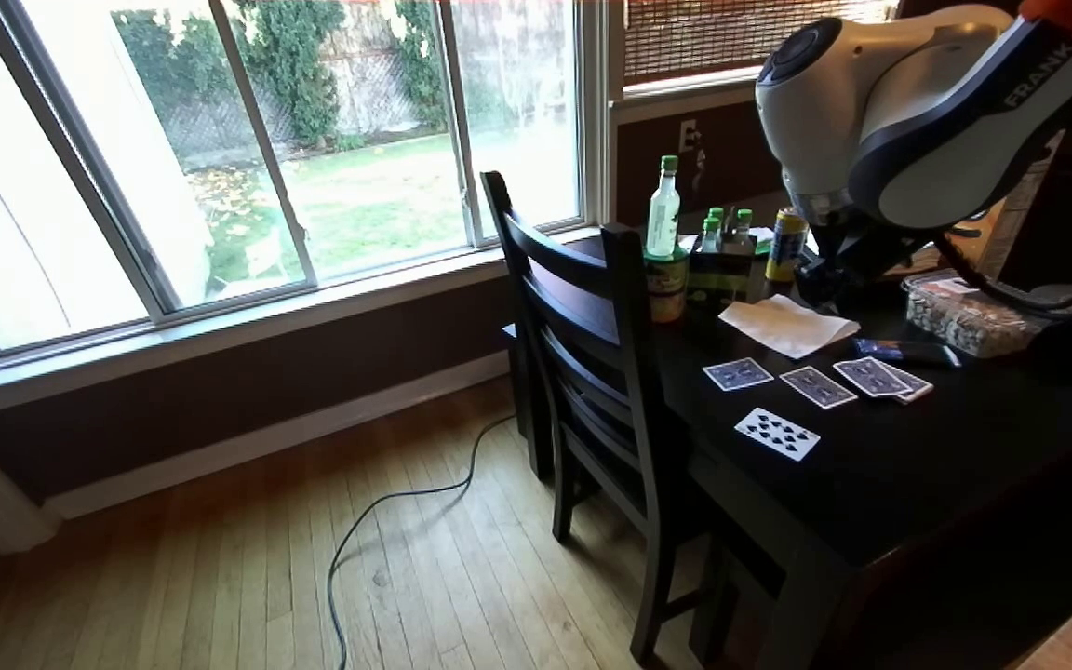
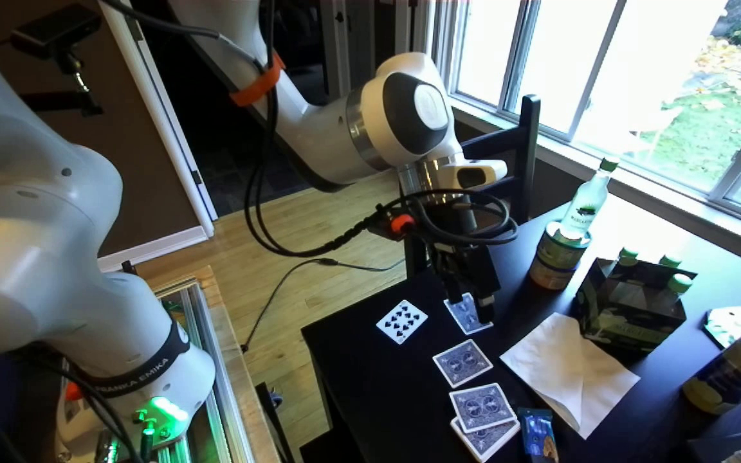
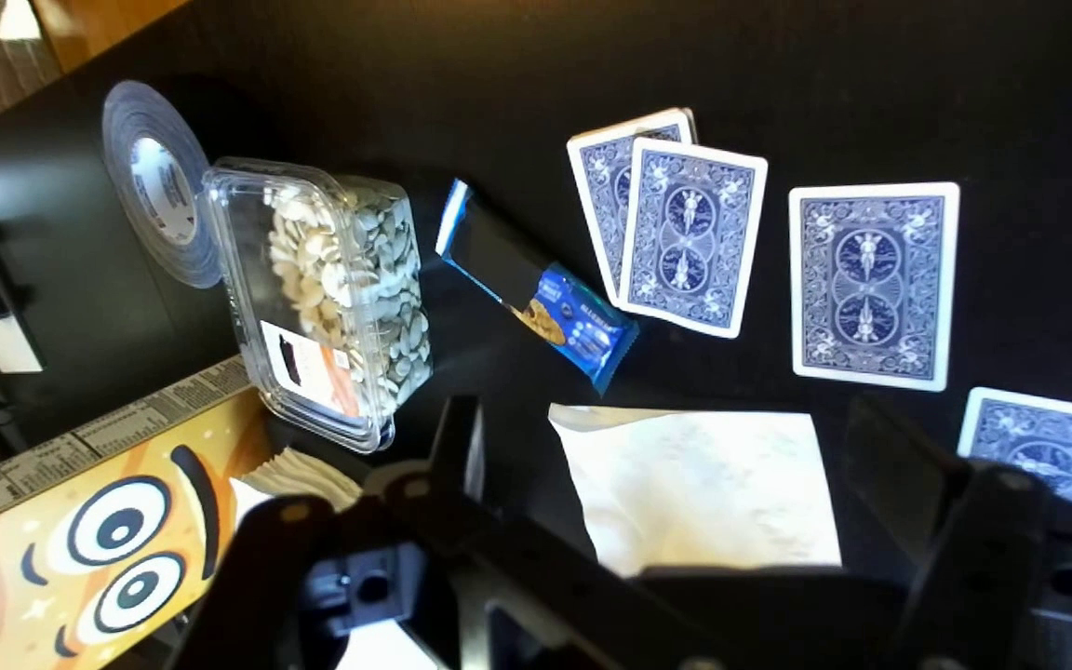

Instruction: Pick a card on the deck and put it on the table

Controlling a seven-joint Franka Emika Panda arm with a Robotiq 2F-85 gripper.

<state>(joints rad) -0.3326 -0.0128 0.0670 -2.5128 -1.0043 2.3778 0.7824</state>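
Note:
The deck [image 3: 596, 186] of blue-backed cards lies on the dark table [image 3: 824, 84]. One face-down card [image 3: 694, 237] rests skewed on top of it; it also shows in both exterior views [image 1: 869, 377] [image 2: 483, 408]. A separate face-down card [image 3: 874, 284] lies beside the deck, and another [image 2: 467, 315] lies farther along, partly hidden by the gripper there. A face-up ten of spades [image 2: 402, 321] lies near the table edge, out of the wrist view. My gripper [image 3: 671, 447] is open and empty above the table; in an exterior view it [image 2: 469, 303] hangs past the cards, away from the deck.
A white paper sheet [image 2: 567, 370], a blue snack bar [image 3: 578, 321] and a clear seed box [image 3: 322, 298] lie near the cards. A bottle [image 2: 586, 206] on stacked tubs, a bottle carrier [image 2: 628, 308] and a can [image 1: 785, 247] stand farther back. A chair [image 1: 582, 344] is at the table edge.

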